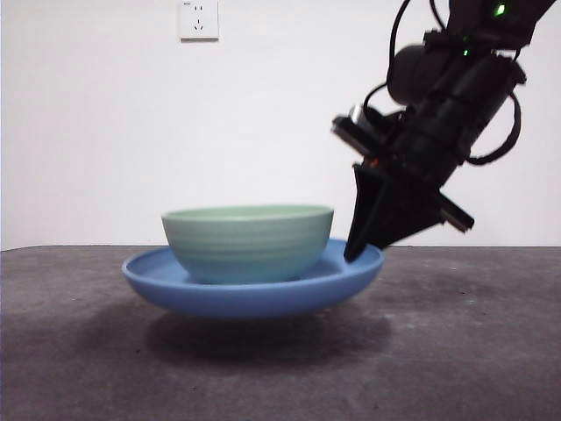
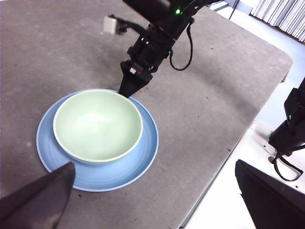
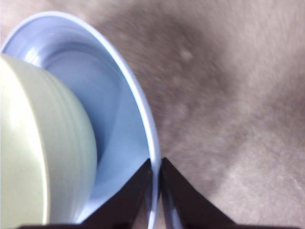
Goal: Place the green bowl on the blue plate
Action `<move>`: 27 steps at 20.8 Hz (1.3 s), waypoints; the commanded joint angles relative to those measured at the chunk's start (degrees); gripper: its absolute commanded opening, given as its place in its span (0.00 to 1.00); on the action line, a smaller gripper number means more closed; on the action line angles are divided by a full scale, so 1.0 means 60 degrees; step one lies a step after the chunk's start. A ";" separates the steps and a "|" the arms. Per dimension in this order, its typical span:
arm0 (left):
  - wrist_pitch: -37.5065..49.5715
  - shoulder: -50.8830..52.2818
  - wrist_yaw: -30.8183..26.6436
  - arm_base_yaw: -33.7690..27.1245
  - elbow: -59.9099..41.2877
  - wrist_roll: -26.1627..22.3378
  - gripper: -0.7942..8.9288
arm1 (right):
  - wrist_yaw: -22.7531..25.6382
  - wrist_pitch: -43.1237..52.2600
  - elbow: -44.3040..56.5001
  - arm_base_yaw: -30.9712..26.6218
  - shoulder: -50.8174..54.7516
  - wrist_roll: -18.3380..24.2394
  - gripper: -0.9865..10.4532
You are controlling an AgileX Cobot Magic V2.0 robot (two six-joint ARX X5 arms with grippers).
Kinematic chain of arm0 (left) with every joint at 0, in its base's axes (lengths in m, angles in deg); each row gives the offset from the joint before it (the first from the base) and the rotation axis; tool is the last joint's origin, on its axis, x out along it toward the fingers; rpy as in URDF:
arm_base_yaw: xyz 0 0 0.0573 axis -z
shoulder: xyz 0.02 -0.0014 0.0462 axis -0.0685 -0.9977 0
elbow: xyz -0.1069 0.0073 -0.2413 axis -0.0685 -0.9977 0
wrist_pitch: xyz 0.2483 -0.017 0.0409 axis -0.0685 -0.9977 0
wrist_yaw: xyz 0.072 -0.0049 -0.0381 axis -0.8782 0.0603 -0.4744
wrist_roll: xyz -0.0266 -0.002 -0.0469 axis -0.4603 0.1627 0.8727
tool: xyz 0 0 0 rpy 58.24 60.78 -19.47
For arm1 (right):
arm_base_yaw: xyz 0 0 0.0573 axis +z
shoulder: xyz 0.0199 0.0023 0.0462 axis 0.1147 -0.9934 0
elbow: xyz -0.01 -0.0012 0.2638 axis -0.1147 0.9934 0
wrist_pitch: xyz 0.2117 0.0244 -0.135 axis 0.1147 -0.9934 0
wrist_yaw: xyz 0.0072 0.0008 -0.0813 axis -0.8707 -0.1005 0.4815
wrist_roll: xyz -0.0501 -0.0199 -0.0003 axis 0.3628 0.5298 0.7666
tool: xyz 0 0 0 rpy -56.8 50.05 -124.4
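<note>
Bowl (image 1: 248,241) seated inside plate (image 1: 351,272), right tool (image 3: 156,169) pinched thin on the plate's rim beside it; left tool (image 2: 152,200) wide, well back.

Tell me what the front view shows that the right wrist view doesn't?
Only the front view shows the wall socket, the whole green bowl, and the right gripper from outside. Only the right wrist view shows its jaws closed on the blue plate rim, one either side. Both show the bowl sitting in the plate above the grey table.
</note>
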 commanded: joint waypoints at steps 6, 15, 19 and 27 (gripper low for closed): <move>0.0109 -0.0040 0.0055 0.0062 0.0087 0.0036 0.66 | -0.0040 0.0299 -0.0171 0.0106 -0.0867 0.0033 0.10; 0.0109 -0.0040 0.0055 0.0062 0.0087 0.0033 0.66 | 0.0550 0.0142 -0.0197 -0.0124 -0.0179 0.0204 0.28; 0.0117 -0.0040 0.0058 0.0062 0.0087 0.0029 0.66 | 0.0710 -0.0667 -0.0197 -0.0437 0.1249 0.0663 0.35; 0.0120 -0.0040 0.0055 0.0062 0.0087 0.0029 0.66 | 0.1384 -0.2896 -0.0058 -0.0568 0.4965 0.1195 0.59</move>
